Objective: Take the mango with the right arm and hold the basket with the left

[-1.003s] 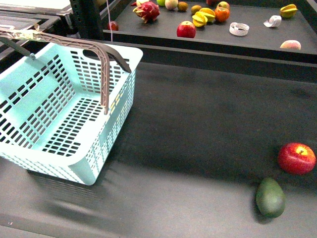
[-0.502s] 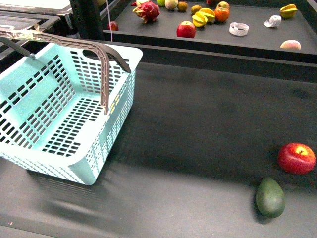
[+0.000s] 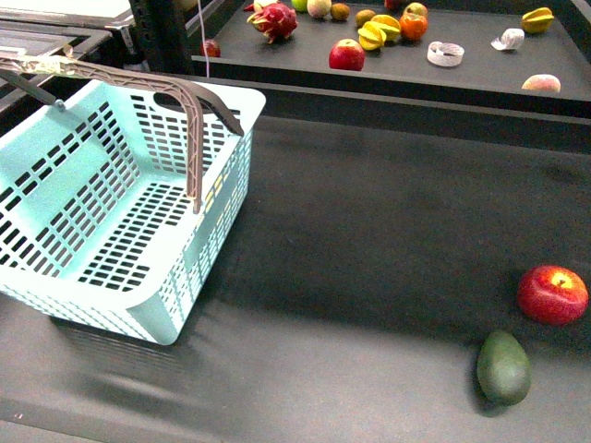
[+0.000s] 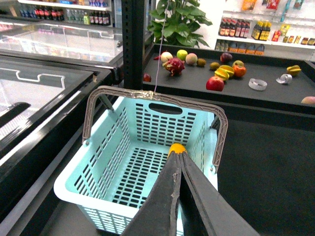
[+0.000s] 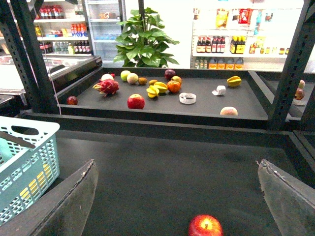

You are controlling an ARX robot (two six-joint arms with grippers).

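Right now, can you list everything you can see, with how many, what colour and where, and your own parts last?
basket: one, pale aqua with grey-brown handles, left on the near dark surface, upright.
mango: one, yellow-orange, only its top shows, inside the basket behind the left fingers.
red apple: one, red, near surface, far right.
avocado: one, dark green, just in front of that apple.
far tray fruit: about a dozen mixed pieces, among them a red apple, a pink dragon fruit and a yellow starfruit.
potted plant: one, green, behind the tray.
left fingers: closed together, above the basket.
right fingers: spread wide, above the near surface.
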